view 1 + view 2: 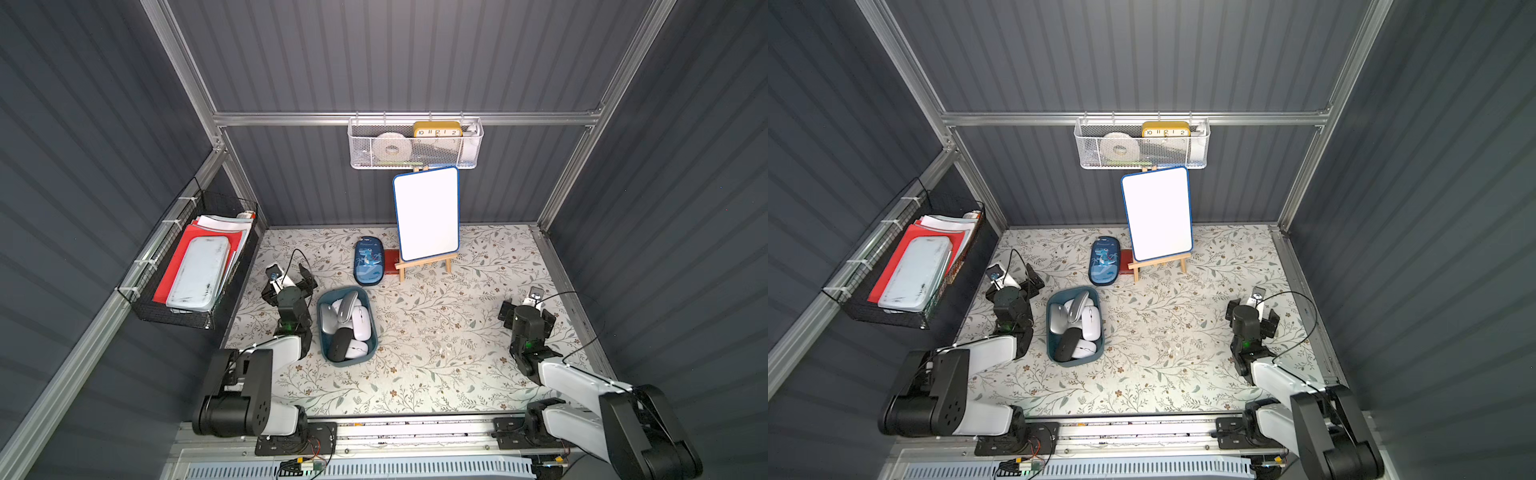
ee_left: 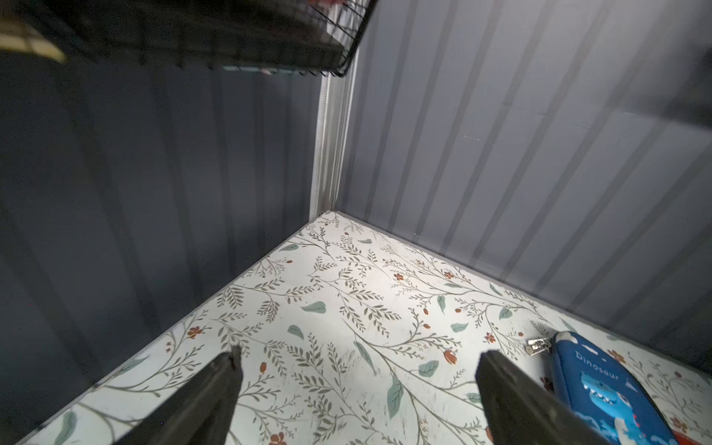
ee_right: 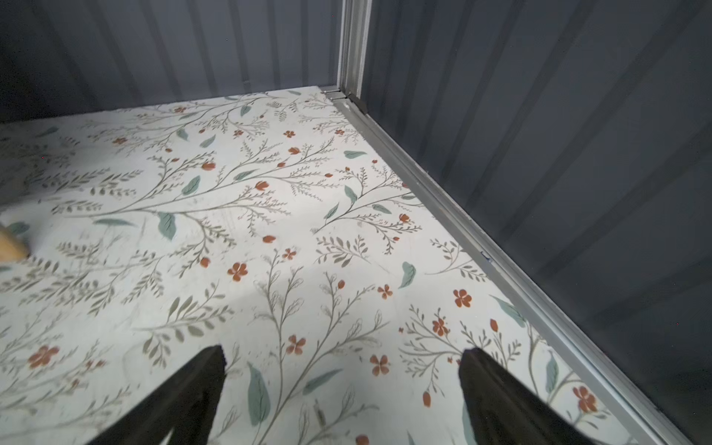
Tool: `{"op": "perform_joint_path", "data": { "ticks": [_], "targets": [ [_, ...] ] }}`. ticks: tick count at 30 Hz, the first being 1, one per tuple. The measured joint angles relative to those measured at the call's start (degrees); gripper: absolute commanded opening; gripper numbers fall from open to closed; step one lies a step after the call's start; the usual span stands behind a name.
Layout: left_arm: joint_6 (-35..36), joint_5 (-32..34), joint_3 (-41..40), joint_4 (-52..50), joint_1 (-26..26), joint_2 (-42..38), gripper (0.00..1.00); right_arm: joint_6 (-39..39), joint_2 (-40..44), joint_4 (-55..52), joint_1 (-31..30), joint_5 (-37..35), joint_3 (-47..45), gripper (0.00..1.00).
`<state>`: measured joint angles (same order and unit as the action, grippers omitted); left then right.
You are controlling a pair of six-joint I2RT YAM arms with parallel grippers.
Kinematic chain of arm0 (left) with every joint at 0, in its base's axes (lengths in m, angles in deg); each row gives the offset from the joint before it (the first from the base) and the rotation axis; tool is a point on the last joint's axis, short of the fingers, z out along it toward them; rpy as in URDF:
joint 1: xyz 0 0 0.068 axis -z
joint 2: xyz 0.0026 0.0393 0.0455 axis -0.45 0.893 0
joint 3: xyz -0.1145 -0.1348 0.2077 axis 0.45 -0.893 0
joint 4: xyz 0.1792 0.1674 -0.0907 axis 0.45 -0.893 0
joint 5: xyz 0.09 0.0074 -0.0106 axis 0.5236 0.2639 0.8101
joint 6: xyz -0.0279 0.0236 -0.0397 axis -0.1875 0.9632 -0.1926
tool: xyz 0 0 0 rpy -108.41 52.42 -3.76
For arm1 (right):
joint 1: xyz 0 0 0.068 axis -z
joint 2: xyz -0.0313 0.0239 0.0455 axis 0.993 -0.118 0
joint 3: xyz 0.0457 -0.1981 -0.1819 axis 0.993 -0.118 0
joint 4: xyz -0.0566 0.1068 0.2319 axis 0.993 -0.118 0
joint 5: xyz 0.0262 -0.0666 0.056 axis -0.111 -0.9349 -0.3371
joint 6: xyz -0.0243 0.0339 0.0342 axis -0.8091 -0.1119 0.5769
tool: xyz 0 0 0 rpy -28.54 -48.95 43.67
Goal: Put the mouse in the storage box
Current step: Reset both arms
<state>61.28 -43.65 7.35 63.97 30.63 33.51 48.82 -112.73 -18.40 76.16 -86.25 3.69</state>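
- Left gripper (image 2: 360,352): I see its jaws wide apart, empty, over the table (image 2: 346,293).
- Right gripper (image 3: 343,350): likewise wide, empty.
- Box (image 1: 353,361): just right of the left gripper, holding mice (image 1: 358,322).

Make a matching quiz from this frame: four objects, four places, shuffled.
Objects:
1. box
2. pencil case
3. whiteboard
4. clock

Places:
a. in the white basket
b. lying next to the easel
c. propped on the easel
d. holding mice

Pairs: 1-d, 2-b, 3-c, 4-a
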Motion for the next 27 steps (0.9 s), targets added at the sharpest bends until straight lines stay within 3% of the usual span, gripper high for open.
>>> {"op": "perform_joint_path", "data": {
  "ticks": [6, 10, 16, 27],
  "targets": [
    [4.7, -7.0, 1.3, 10.8, -2.6, 7.9, 1.00, 0.5, -15.6, 17.5, 5.9, 8.5, 0.1, 0.93],
    [5.7, -12.8, 2.5, 13.0, -4.9, 9.2, 0.99, -0.7, -20.1, 19.9, 5.4, 14.0, 2.2, 0.98],
    [6.1, -20.2, 1.6, 19.4, -8.0, 11.8, 0.99, -0.6, -19.2, 15.8, 5.5, 15.4, 7.9, 0.99],
    [5.0, -19.4, 1.7, 19.7, -8.0, 12.0, 0.99, -0.7, -19.1, 14.4, 5.5, 16.1, 8.3, 0.99]
  ]
}}
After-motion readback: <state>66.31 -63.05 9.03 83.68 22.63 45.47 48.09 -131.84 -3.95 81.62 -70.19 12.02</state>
